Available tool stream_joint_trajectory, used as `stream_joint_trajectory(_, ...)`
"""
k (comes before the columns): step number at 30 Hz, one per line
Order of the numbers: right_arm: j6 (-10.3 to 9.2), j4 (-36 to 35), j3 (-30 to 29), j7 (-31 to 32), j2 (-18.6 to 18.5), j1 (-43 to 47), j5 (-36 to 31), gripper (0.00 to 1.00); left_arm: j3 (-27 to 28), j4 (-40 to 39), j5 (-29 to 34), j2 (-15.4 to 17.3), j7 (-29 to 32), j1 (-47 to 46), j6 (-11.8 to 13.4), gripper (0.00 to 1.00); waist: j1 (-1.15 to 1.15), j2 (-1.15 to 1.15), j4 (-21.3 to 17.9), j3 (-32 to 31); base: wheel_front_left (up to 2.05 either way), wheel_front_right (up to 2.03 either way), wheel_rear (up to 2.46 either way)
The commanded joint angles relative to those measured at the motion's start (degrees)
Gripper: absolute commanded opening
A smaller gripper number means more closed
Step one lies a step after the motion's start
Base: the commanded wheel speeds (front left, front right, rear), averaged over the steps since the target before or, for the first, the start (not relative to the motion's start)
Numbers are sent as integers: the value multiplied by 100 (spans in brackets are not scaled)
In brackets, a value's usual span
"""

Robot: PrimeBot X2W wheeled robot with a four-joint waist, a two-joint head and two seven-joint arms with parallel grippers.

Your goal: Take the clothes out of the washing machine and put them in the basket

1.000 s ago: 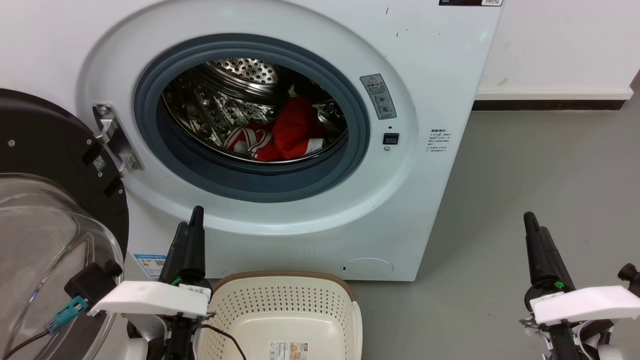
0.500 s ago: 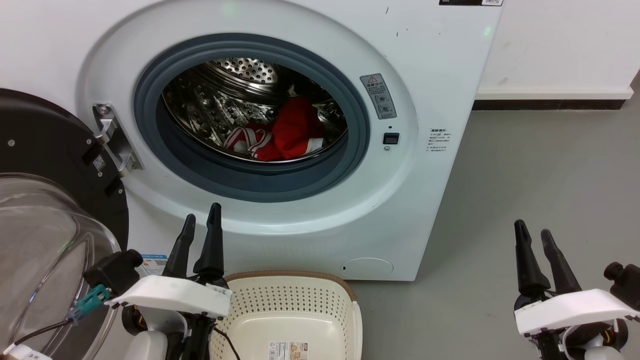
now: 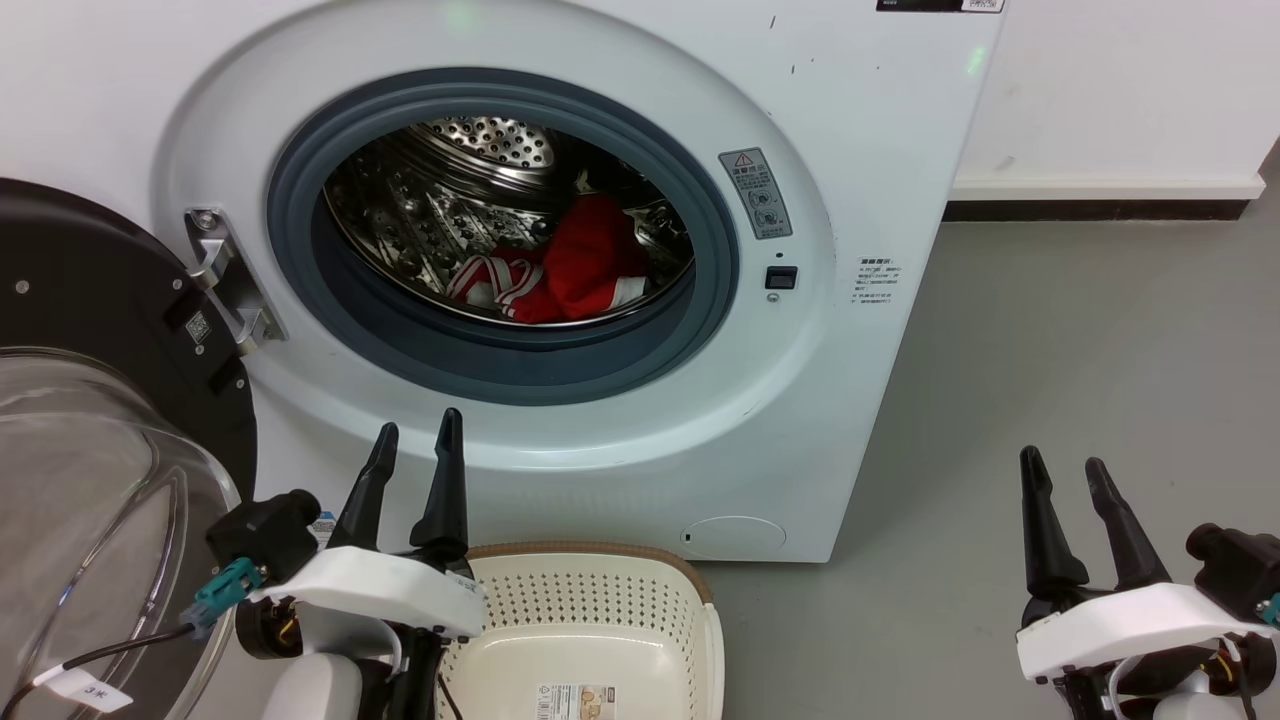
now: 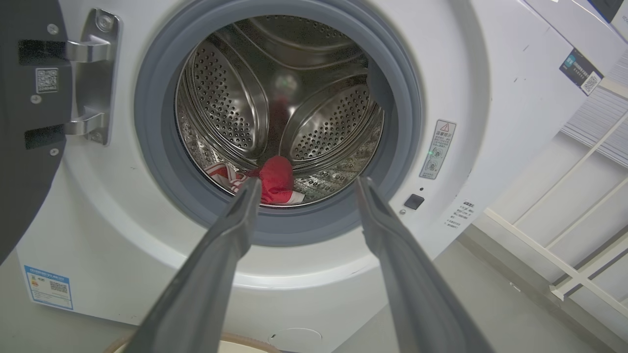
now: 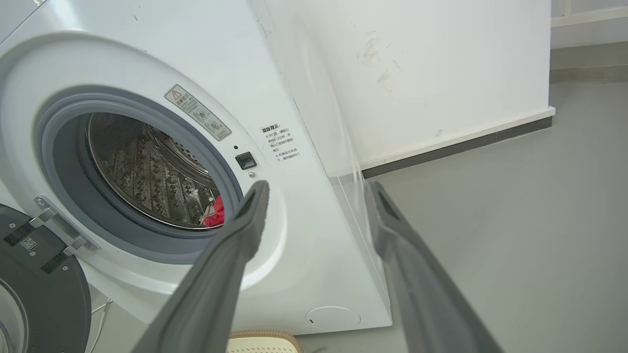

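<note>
The left gripper (image 3: pixel 420 422) has its two dark fingers (image 3: pixel 445 480) spread apart, holding and touching nothing; it hangs before the white front-loading washing machine (image 3: pixel 880 150), just below the open doorway; the red clothes (image 3: pixel 575 265), one plain and one white-striped, lie in the steel drum (image 3: pixel 420 210) above and beyond its fingertips; the cream basket (image 3: pixel 590 590) sits just beside it, to its right; the right gripper (image 3: pixel 1060 458), likewise parted and empty, hangs over grey floor (image 3: pixel 1050 330), well apart from the machine.
</note>
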Motion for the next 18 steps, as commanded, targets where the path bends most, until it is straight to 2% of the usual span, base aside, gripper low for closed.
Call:
stream_joint_trajectory(1, 0, -33, -5, -48, 4, -14, -166, 100, -11, -28, 150, 14, -55, -141, 14, 100, 0, 0, 0, 0, 0, 0, 0)
stream_joint_trajectory(18, 0, 175, -77, -141, 6, 21, -1323, 100, -95, 295, 1306, 14, -313, -250, 135, 100, 0, 0, 17, 2, 0, 0, 0)
